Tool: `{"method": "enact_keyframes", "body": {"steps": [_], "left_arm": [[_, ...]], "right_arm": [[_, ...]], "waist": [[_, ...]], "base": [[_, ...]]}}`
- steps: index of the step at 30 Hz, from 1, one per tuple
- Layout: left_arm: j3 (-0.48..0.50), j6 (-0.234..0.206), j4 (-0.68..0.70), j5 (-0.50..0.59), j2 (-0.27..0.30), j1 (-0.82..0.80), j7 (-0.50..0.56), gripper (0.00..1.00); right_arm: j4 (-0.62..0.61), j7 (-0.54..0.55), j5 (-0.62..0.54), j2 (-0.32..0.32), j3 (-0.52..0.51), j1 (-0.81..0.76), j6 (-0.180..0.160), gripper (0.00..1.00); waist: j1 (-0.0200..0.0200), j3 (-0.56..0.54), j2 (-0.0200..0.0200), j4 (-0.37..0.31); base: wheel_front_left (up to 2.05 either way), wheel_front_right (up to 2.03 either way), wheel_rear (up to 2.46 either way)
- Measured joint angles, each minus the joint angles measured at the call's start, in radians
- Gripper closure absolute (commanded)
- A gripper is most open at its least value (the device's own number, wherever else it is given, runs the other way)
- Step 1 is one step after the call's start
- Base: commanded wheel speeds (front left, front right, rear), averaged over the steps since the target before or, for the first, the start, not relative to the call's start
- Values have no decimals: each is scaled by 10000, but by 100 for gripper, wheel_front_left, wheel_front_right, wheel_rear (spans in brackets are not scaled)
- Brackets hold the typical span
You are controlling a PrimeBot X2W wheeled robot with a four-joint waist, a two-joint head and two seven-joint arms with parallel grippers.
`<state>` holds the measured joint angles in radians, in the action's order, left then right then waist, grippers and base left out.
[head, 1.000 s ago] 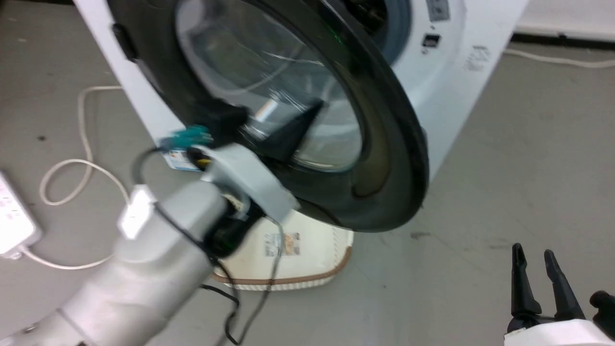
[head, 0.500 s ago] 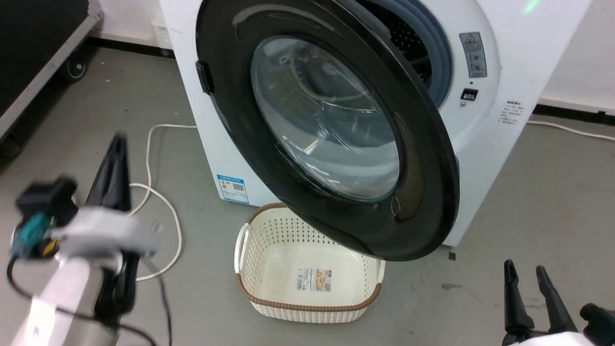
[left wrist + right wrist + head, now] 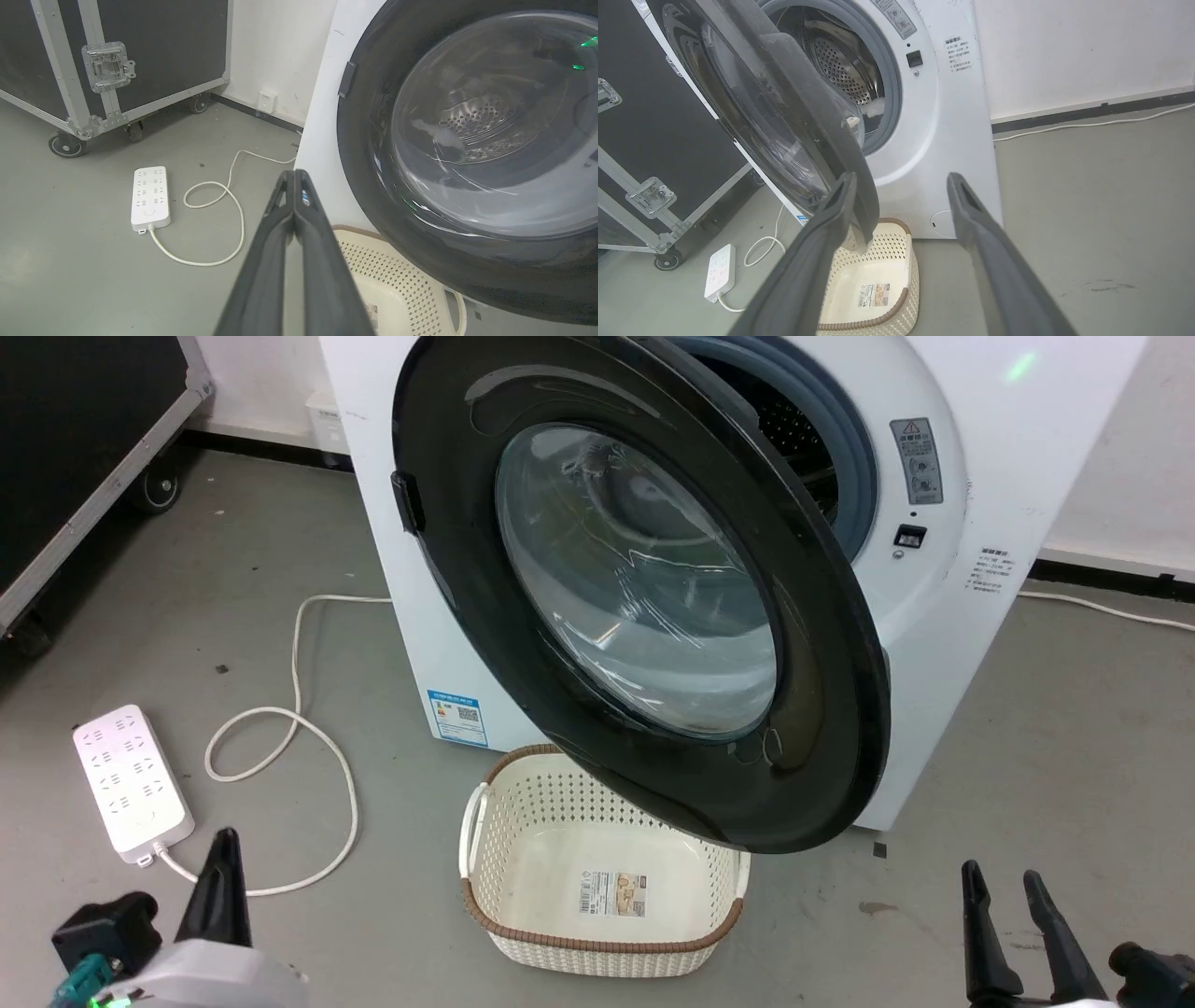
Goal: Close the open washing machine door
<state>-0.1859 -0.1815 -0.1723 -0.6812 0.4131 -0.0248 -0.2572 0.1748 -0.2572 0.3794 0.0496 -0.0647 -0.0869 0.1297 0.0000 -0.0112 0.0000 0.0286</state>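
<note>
Now: door ajar, both hands down low

Right, the large round black-rimmed door with the bulging glass window (image 3: 644, 597) hangs swung out from the big white front-loading washing machine (image 3: 943, 644), hinged on the robot's left, its free edge well clear of the grey-ringed drum opening (image 3: 854, 457); its bottom overhangs the cream perforated basket (image 3: 597, 959) on the floor. Trouble ahead, I'd say: a push landing on the curved glass could slide off; a push close to the hinge would have little leverage and leave the latch uncaught; a soft shove may let the door bounce back out. The left hand (image 3: 224, 840) sits at the lower left, fingers pressed together, holding nothing, well apart from the door; the right hand (image 3: 1001, 875) sits at the lower right, fingers spread and empty, aimed up towards the door's free edge.
</note>
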Motion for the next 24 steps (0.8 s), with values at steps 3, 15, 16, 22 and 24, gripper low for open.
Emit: {"method": "enact_keyframes", "body": {"steps": [3,15,16,22,24], "left_arm": [[-2,-4,23,2,-90,85,0,100],[96,-44,464,428,-96,103,0,0],[98,-44,518,476,-107,106,-2,0],[209,-6,756,644,-224,172,-2,0],[286,10,800,660,-270,173,-2,0]], "right_arm": [[-111,0,-105,0,46,-79,0,0],[-1129,0,-1373,8,993,30,0,100],[-1112,2,-1386,8,1281,103,0,100],[-291,445,-1599,-4,2142,1164,2,100],[207,470,-1613,-4,2040,1627,2,100]], "waist": [[0,5,0,36],[0,42,0,152],[0,53,0,176],[2,335,0,323],[1,468,0,390]], "base": [[0,0,0],[0,0,0],[0,0,0],[0,0,0],[0,0,0]]}}
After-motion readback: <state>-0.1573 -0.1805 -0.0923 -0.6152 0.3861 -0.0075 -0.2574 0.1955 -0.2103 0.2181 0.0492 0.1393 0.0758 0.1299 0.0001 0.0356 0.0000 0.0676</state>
